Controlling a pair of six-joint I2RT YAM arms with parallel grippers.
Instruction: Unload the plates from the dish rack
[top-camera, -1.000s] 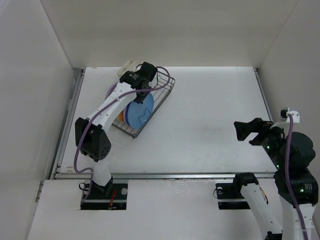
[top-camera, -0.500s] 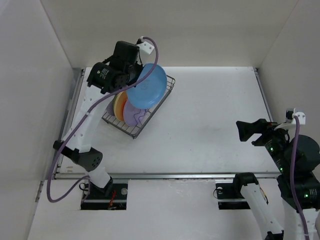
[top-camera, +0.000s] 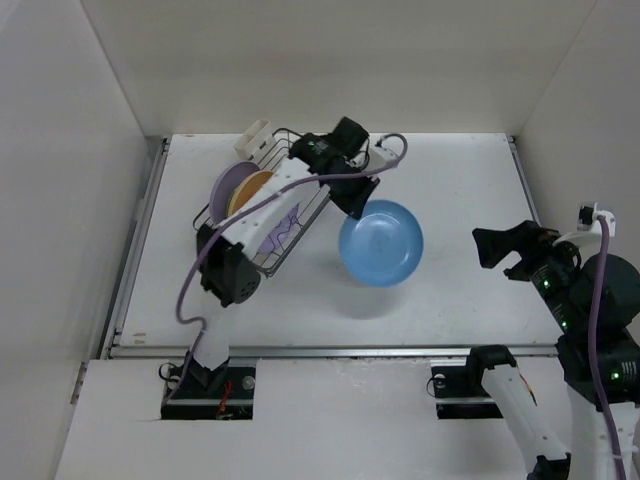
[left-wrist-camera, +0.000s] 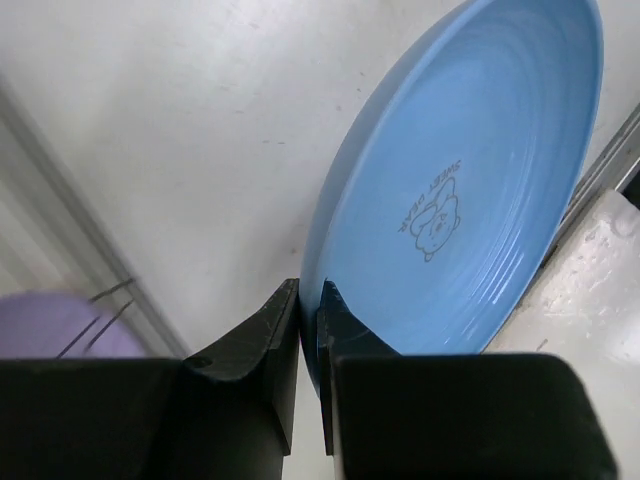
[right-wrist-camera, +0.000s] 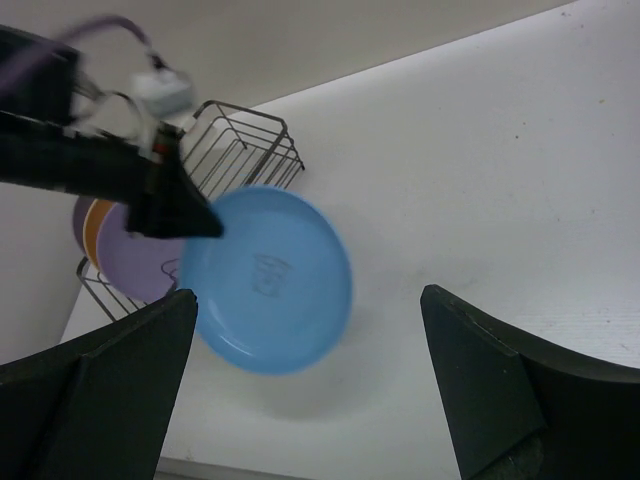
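Left gripper (left-wrist-camera: 308, 325) pinches the blue plate (left-wrist-camera: 460, 200) by its rim, body projecting beyond the jaws; judged light, stiff, slippery plastic; edge hold suits

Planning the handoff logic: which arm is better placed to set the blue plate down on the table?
Left. The left gripper is shut on the blue plate at its rim, holding it over the table beside the dish rack. The right gripper hangs open and empty off to the right.
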